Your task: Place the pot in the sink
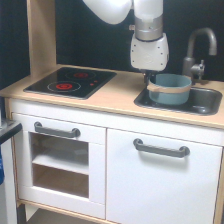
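Beside the faucet (199, 50), the pot (170, 89) sits within the sink (207, 102).

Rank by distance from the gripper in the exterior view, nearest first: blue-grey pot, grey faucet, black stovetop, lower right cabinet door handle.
1. Light blue-grey round pot, directly under the gripper, in the dark grey sink.
2. Grey curved faucet, to the view's right.
3. Black stovetop with red rings, to the view's left.
4. Grey door handle, below on the cabinet front.

White arm (125, 10) bent downward, wrist vertical — fingers (148, 79) mostly hidden
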Motion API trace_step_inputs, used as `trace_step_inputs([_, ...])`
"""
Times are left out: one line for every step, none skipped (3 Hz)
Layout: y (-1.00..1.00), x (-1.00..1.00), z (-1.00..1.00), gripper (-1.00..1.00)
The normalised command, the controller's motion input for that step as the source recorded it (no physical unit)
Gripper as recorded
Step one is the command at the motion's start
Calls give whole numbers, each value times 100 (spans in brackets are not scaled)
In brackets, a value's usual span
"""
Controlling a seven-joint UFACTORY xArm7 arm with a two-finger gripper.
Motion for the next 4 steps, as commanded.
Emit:
trace_step_inputs([-1, -4, -9, 77])
trace_step_inputs([-8, -6, 30, 98])
trace_step_inputs([-6, -3, 48, 100])
trace_step_inputs([-7, -18, 59, 100])
